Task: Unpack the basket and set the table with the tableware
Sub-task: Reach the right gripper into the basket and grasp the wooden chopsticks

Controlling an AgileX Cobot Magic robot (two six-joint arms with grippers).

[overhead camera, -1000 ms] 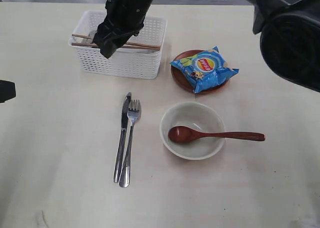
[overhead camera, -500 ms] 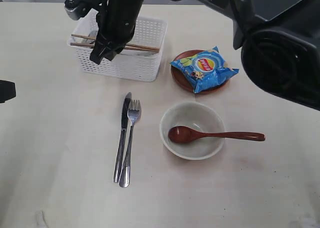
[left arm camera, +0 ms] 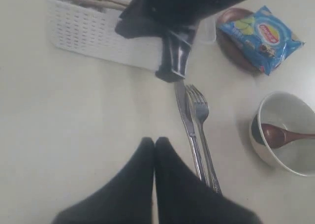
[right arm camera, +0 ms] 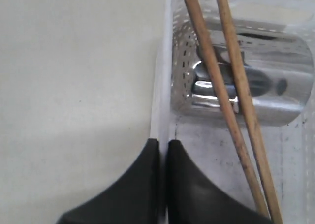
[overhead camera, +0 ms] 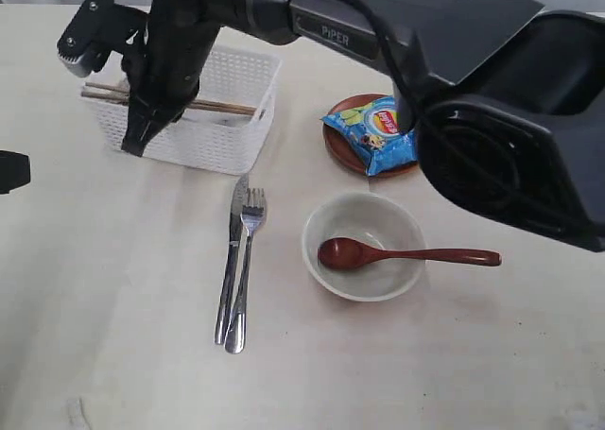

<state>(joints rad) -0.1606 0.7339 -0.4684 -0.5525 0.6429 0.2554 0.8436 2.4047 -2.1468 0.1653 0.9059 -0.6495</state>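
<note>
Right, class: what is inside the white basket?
Two wooden chopsticks lie across the basket, with a steel cup beneath them. The right arm covers part of the interior, so anything else there is unseen.

Cream table [overhead camera: 113, 307]: basket [overhead camera: 210, 143], knife [overhead camera: 229, 269] beside fork [overhead camera: 246, 260], bowl [overhead camera: 378, 217], plate [overhead camera: 335, 150].

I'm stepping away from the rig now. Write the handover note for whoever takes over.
Grippers: left gripper shut, empty, over the table. The right gripper is shut on the basket wall.
Done, set out on the table: knife and fork side by side; bowl with the spoon in it; plate under the chip bag.
Left: chopsticks lying across the basket rim, steel cup inside it.
</note>
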